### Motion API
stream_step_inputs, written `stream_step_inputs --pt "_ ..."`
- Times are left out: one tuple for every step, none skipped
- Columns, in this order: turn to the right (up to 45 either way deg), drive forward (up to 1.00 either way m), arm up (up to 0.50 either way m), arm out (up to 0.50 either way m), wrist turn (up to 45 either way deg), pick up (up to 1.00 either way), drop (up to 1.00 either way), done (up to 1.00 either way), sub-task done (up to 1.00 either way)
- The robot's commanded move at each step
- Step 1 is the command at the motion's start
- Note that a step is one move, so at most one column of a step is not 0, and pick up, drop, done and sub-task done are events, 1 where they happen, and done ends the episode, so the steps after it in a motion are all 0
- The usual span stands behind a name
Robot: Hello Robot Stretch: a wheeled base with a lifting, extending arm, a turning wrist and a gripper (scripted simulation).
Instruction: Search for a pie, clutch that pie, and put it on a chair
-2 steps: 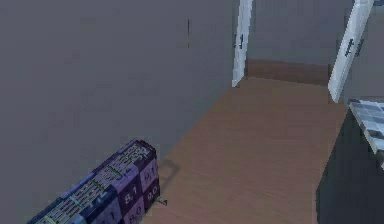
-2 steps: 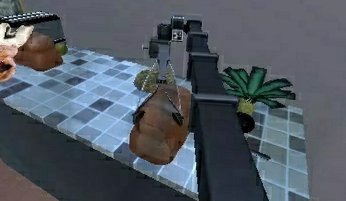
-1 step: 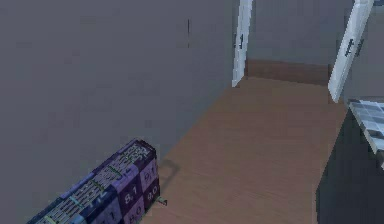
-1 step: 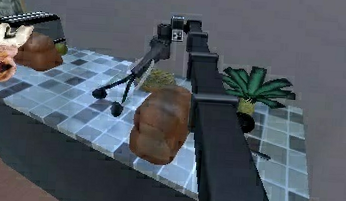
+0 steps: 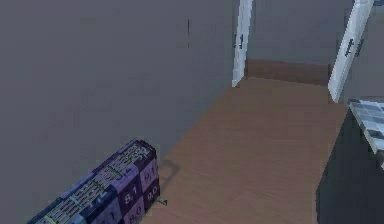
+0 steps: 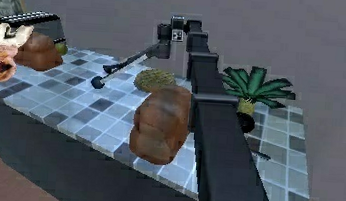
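- gripper [image 6: 100,82] – dark body, two thin fingers slanting down over bare tile. Nothing hangs off the tip, so it's holding nothing.
- low round mound [image 6: 154,79], tan-olive with a rough top, sits on the tiles just beside the fingers, to the arm side view's right of the tip. Might be the pie, can't say for sure.
- counter [image 6: 70,107]: glossy checkered tile in blue, grey and white, with a dark front
- blocky brown loaf [image 6: 162,123], crusty-looking, near the fingers on the camera side of the mound
- second brown loaf [image 6: 39,50], well off to the view's left of the tip
- pot holding a spiky green plant [image 6: 250,85], past the arm [image 6: 215,121]
- forward view: wood floor [image 5: 260,140] and a purple-blue patterned box [image 5: 110,190]
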Motion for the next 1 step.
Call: stream_step_inputs --pt "0.0 0.0 0.0 0.0 45.0 0.0 0.0 0.0 0.0"
